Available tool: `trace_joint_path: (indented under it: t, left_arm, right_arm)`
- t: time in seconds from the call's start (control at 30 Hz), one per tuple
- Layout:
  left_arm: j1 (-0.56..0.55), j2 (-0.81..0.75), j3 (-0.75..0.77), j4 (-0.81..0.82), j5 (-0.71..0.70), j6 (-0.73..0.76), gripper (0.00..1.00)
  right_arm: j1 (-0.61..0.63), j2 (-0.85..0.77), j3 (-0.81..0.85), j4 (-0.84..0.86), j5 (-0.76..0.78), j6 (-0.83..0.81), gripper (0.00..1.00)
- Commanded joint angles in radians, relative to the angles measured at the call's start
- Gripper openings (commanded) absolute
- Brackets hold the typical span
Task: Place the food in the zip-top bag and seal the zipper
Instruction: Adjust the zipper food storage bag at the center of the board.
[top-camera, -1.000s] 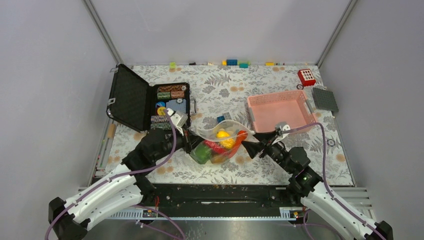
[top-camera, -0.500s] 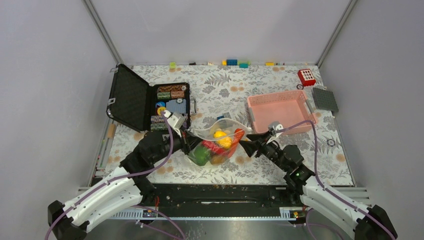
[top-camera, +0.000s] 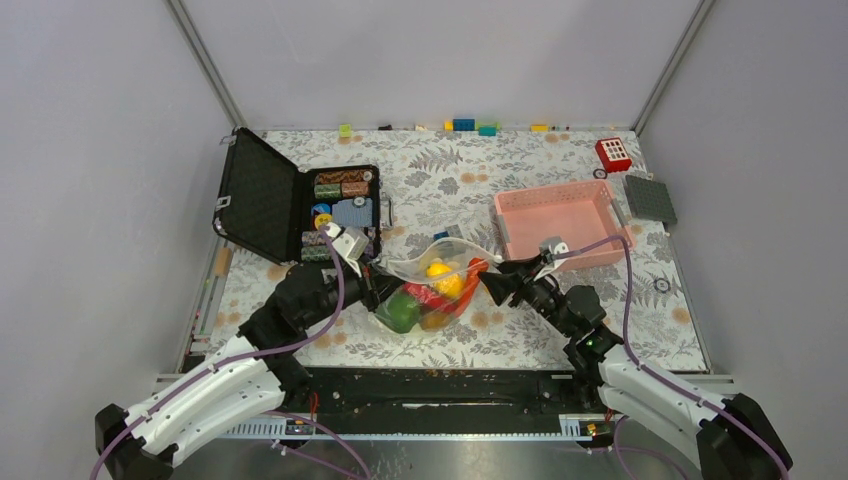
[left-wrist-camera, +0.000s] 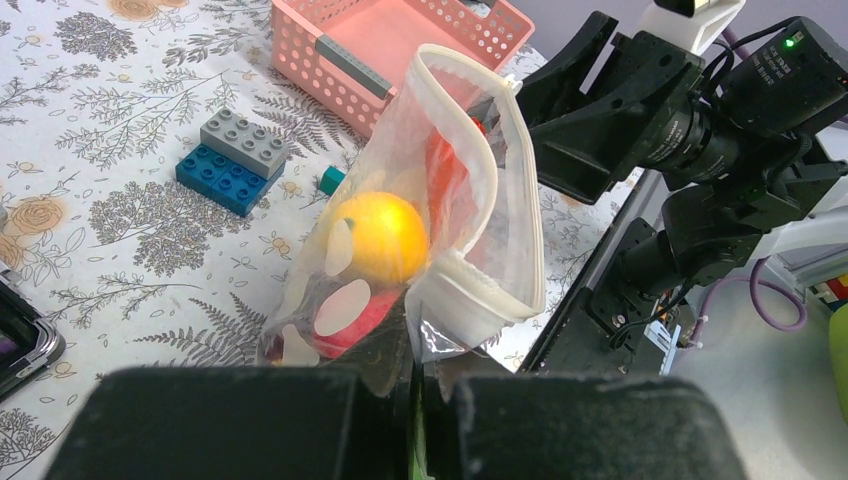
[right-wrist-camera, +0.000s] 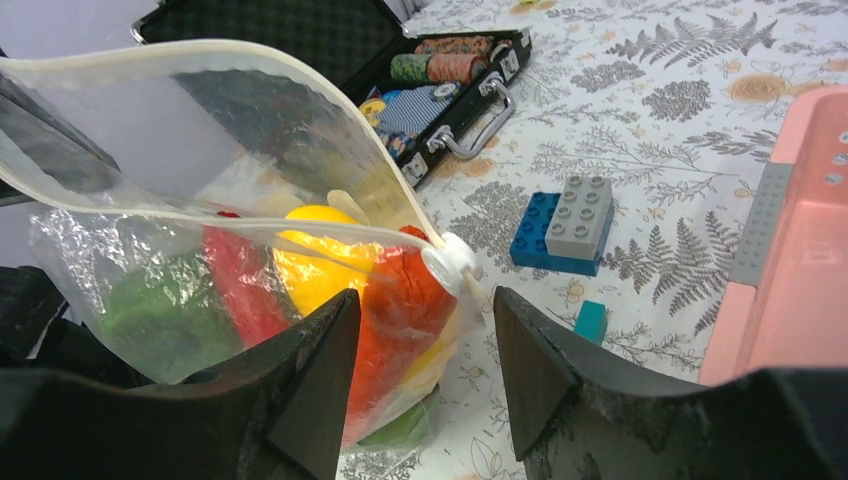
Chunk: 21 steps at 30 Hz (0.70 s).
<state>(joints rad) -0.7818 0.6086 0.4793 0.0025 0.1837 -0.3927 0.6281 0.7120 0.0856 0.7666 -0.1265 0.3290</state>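
The clear zip-top bag (top-camera: 432, 285) stands in the middle of the table with its mouth gaping. Yellow, red, orange and green toy food (top-camera: 440, 285) lies inside it. The whitish zipper strip (left-wrist-camera: 520, 215) loops round the mouth, with its white slider (right-wrist-camera: 450, 262) at the right end. My left gripper (top-camera: 372, 288) is shut on the bag's left corner (left-wrist-camera: 440, 345). My right gripper (top-camera: 495, 283) is open just right of the bag, its fingers (right-wrist-camera: 310, 385) either side of the slider end without touching it.
A pink basket (top-camera: 560, 222) stands behind the right gripper. An open black case (top-camera: 300, 205) with spools sits at the left. Blue and grey bricks (right-wrist-camera: 568, 225) and a small teal brick (right-wrist-camera: 590, 320) lie behind the bag. A red block (top-camera: 613, 154) and grey plate (top-camera: 650, 198) are far right.
My right gripper has moved left toward the bag's right end. The bag has shifted slightly left with the left gripper still holding it.
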Motion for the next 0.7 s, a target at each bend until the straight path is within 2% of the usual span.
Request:
trace_joint_path:
  t: [0.0,0.07,0.17,0.4,0.5,0.57,0.67]
  left_arm:
    - [0.003,0.001,-0.004,0.073,0.042,0.015,0.0]
    - [0.002,0.003,-0.003,0.079,0.048,0.015,0.0]
    - [0.003,0.001,-0.002,0.077,0.043,0.015,0.0]
    - [0.002,-0.017,0.004,0.062,-0.007,0.003,0.0]
    - [0.002,-0.033,0.027,0.03,-0.105,-0.033,0.0]
    - [0.001,-0.048,0.046,0.0,-0.235,-0.069,0.0]
    - [0.001,-0.077,0.068,-0.07,-0.395,-0.127,0.1]
  right_arm:
    - [-0.016,0.02,0.013,0.138,-0.041,0.017,0.59]
    - [-0.023,0.043,0.015,0.16,-0.049,0.024,0.54]
    - [-0.034,0.078,0.017,0.179,-0.067,0.034,0.4]
    - [-0.05,0.068,0.009,0.197,-0.119,0.056,0.01]
    - [-0.051,0.025,0.036,0.138,-0.144,0.044,0.0]
    - [-0.052,-0.014,0.076,0.017,-0.171,0.026,0.0]
    - [-0.051,-0.073,0.132,-0.126,-0.228,-0.009,0.0]
